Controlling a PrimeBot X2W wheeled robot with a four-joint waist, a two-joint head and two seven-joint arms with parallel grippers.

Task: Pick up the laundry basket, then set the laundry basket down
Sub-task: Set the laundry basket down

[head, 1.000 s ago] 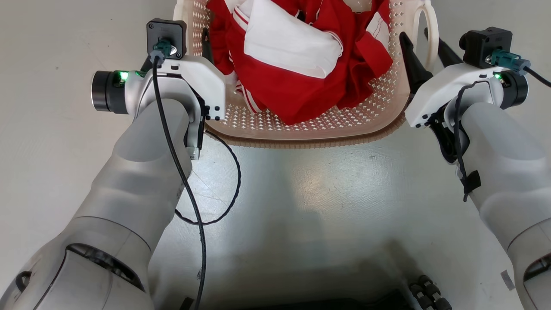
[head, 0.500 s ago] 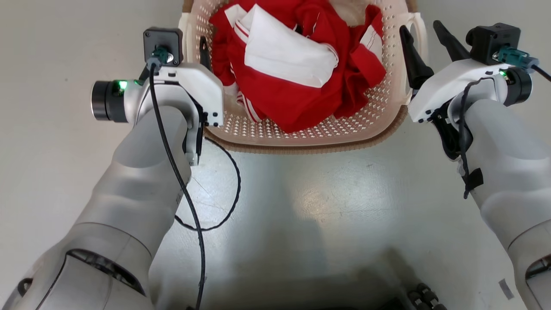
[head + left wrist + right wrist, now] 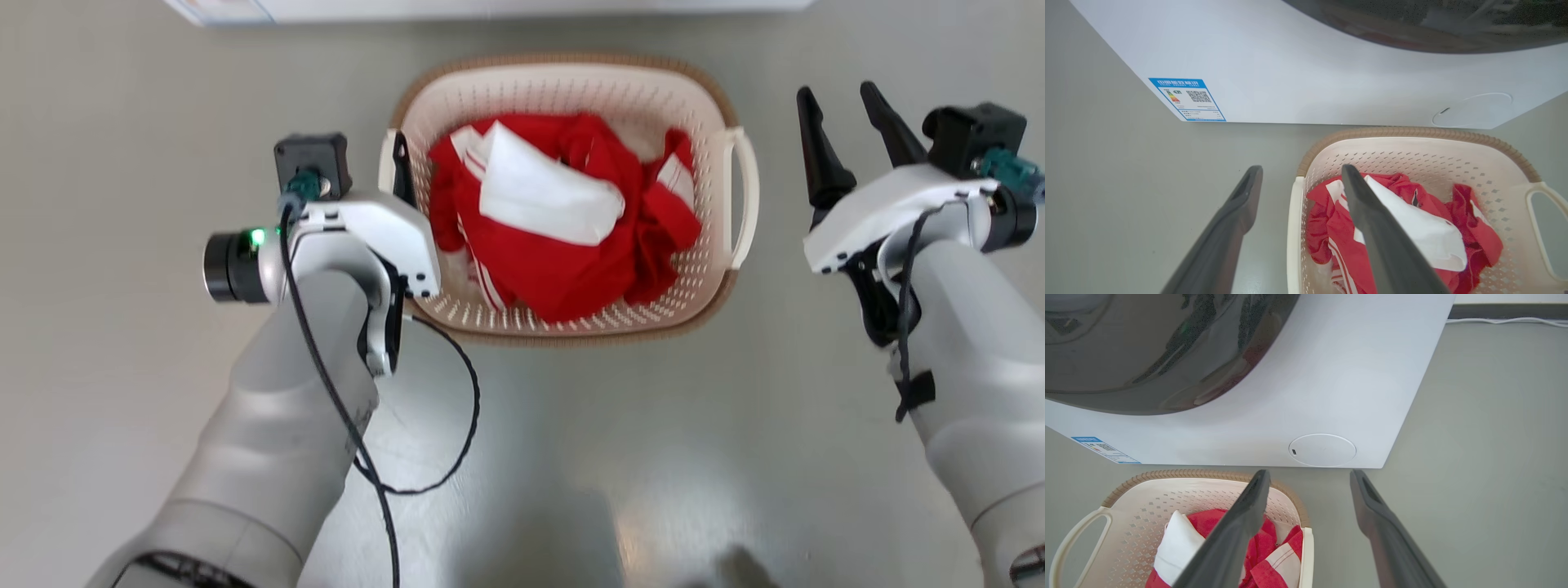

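The laundry basket (image 3: pixel 571 91), cream and perforated with a brown rim, stands on the grey floor holding red and white clothes (image 3: pixel 563 220). My left gripper (image 3: pixel 377 163) is open above the basket's left handle (image 3: pixel 1291 237): one finger is over the basket (image 3: pixel 1412 159), the other outside over the floor. My right gripper (image 3: pixel 837 94) is open and stands to the right of the right handle (image 3: pixel 744 196), apart from it. In the right wrist view my right gripper (image 3: pixel 1309 473) hovers over the basket (image 3: pixel 1180 486) corner.
A white washing machine (image 3: pixel 1331 61) with a dark round door (image 3: pixel 1147 343) stands just beyond the basket. A black cable (image 3: pixel 457 408) loops from my left wrist over the floor. Bare floor (image 3: pixel 1486 437) lies to the right of the machine.
The head camera has risen, so the basket looks smaller and farther. My right gripper has spread wider and come off the right handle, moving up. The left gripper has risen clear of the left handle.
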